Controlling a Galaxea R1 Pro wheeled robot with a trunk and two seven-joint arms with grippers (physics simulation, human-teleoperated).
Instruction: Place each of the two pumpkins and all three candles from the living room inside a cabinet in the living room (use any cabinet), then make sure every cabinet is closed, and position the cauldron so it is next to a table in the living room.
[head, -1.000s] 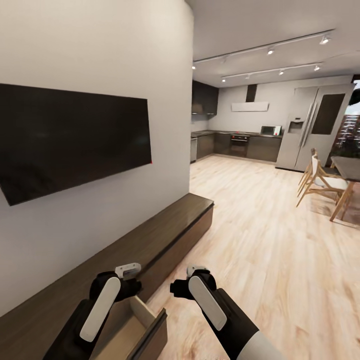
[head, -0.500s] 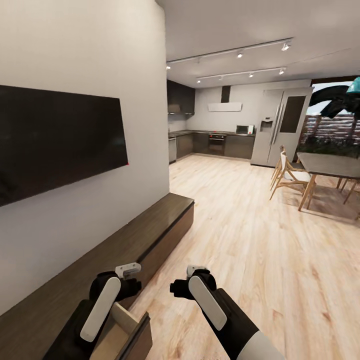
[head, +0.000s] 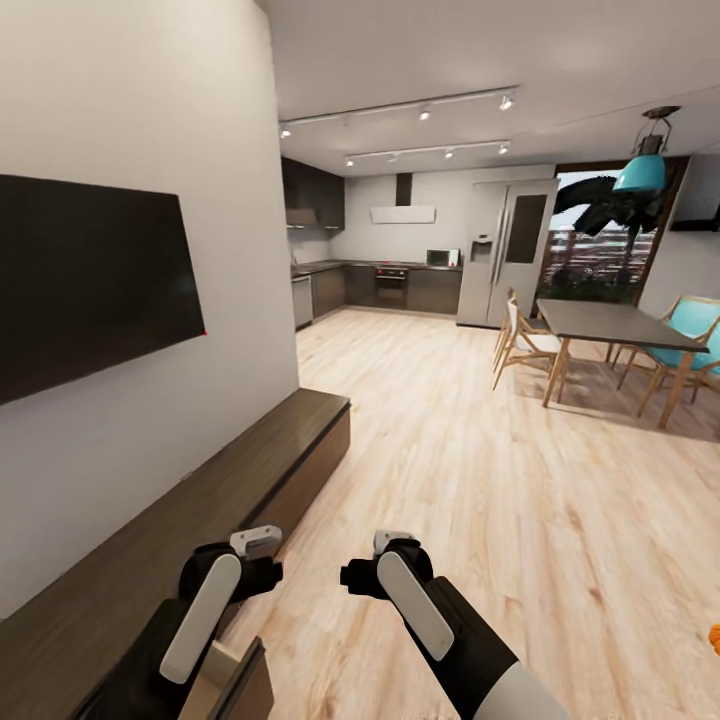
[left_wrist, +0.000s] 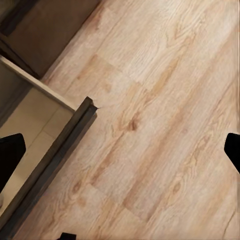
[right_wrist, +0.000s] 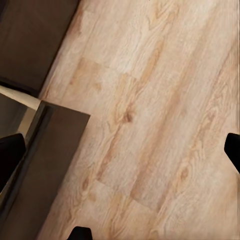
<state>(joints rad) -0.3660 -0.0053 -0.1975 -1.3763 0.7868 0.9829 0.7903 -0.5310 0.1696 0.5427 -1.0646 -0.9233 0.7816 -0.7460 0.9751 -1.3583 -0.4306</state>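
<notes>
- The cabinet (head: 230, 480), long, low and dark brown, runs along the white wall from about 8 o'clock in the head view toward 11 o'clock, ending at the wall's corner.
- One drawer (head: 225, 685) of the cabinet stands pulled out at about 7 o'clock, under the left arm; its pale inside (left_wrist: 35, 120) and dark front edge (left_wrist: 55, 160) show in the left wrist view over the wood floor (left_wrist: 160, 100).
- The left gripper (head: 255, 545) hangs above the drawer's outer edge, holding nothing; its dark fingertips (left_wrist: 10, 155) sit at opposite edges of its wrist view, so the jaws are wide apart.
- The right gripper (head: 390, 545) hangs over bare floor just beside the drawer, at about 6 o'clock; its jaws are likewise apart and hold nothing, with one fingertip (right_wrist: 10, 152) over the drawer front (right_wrist: 50, 160).
- A black television (head: 90, 280) hangs on the wall above the cabinet.
- At 2 o'clock a dining table (head: 615, 325) stands with wooden chairs (head: 520, 340) around it, a teal lamp (head: 645, 170) above.
- Far off at 12 o'clock lies a kitchen with a steel refrigerator (head: 505, 250).
</notes>
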